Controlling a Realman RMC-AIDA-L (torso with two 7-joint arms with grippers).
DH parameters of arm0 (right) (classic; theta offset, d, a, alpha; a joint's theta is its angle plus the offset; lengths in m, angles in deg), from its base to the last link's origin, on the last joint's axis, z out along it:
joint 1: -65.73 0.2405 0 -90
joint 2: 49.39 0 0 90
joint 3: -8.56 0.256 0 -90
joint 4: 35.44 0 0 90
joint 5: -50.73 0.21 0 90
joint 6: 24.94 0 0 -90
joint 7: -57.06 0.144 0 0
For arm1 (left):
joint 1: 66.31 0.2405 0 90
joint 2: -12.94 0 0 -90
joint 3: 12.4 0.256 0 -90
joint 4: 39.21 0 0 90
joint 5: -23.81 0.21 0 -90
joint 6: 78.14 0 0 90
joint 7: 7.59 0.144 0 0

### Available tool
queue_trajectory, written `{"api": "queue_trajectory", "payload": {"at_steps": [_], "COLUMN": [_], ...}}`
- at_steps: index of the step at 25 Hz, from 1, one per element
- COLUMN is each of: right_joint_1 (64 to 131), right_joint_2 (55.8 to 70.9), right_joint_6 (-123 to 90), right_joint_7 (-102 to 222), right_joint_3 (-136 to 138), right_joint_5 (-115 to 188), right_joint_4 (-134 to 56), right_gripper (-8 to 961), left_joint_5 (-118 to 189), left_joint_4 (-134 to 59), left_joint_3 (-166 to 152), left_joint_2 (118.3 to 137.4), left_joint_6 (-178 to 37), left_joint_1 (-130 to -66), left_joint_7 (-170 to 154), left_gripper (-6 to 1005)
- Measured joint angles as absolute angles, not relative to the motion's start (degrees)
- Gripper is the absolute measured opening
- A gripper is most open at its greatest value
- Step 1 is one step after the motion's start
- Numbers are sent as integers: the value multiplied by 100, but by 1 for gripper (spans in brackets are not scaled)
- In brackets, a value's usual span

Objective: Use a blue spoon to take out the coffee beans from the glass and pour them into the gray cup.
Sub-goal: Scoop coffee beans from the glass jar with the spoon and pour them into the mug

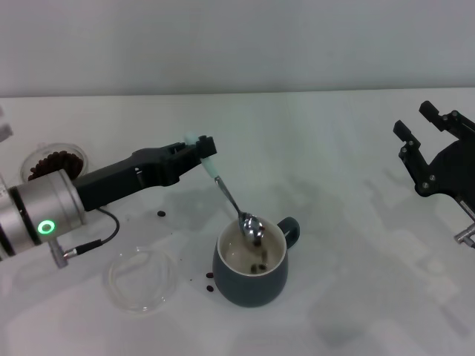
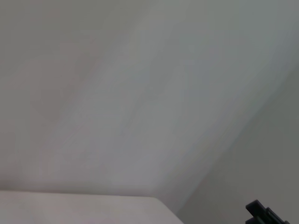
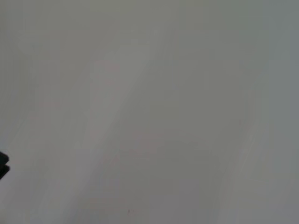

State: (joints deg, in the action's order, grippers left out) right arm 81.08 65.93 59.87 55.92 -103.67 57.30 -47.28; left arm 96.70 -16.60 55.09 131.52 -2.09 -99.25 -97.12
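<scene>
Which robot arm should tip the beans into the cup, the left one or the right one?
Probably the left. The left gripper already holds the blue spoon, whose bowl sits over the gray cup with coffee beans in it. The right gripper hangs open far off to the side.

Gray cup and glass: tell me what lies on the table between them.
Head view: between the gray cup and glass lie the left arm, a clear saucer and spilled coffee beans.
</scene>
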Motion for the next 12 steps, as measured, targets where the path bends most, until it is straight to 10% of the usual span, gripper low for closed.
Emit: {"api": "queue_trajectory", "payload": {"at_steps": [12], "right_joint_1": [8067], "right_joint_2": [6583], "right_joint_6": [6067], "right_joint_7": [5592], "right_joint_3": [-10369], "right_joint_5": [5723], "right_joint_4": [-4731], "right_gripper": [433], "left_joint_5": [9702], "left_joint_4": [-1345], "left_joint_3": [5452], "left_joint_2": [13105], "left_joint_6": [-268], "left_joint_1": [-10079], "left_joint_7": [-9645], "left_gripper": [123]}}
